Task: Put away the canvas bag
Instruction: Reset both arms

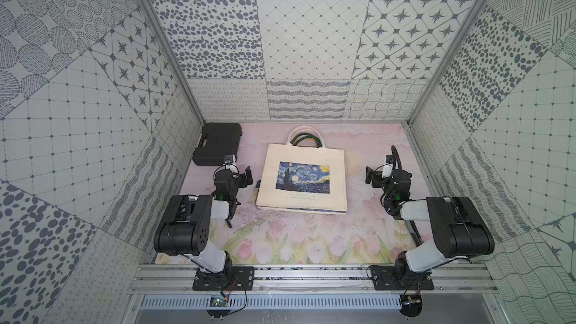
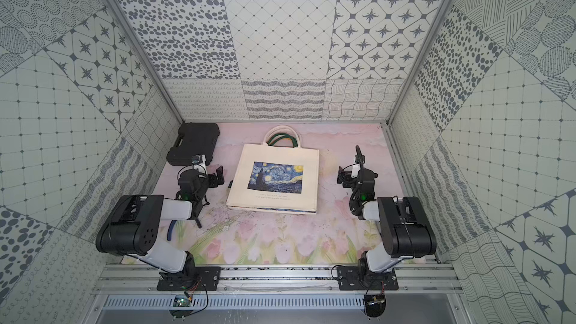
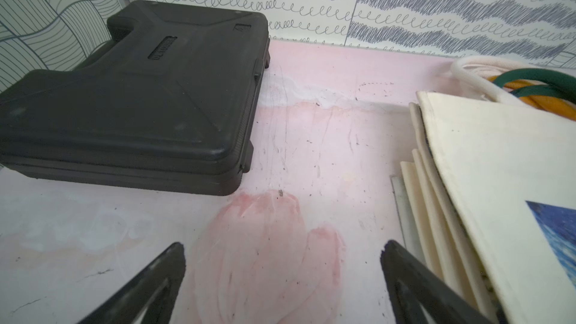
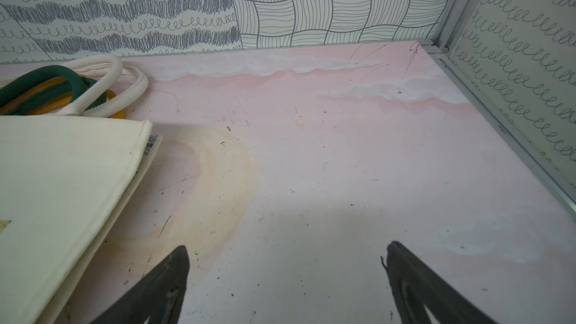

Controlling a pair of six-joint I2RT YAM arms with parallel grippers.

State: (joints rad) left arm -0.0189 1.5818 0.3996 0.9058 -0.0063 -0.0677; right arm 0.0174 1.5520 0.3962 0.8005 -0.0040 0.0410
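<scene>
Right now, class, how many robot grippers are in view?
2: the left gripper left of the canvas bag, near the black case; the right gripper right of it. None seems hidden.

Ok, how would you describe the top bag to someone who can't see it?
Look at the pink flowered table. In its middle lies a pile of cream bags; the canvas bag is on top, the only thing with a blue-and-yellow night-sky picture, unlike the plain black case nearby.
</scene>
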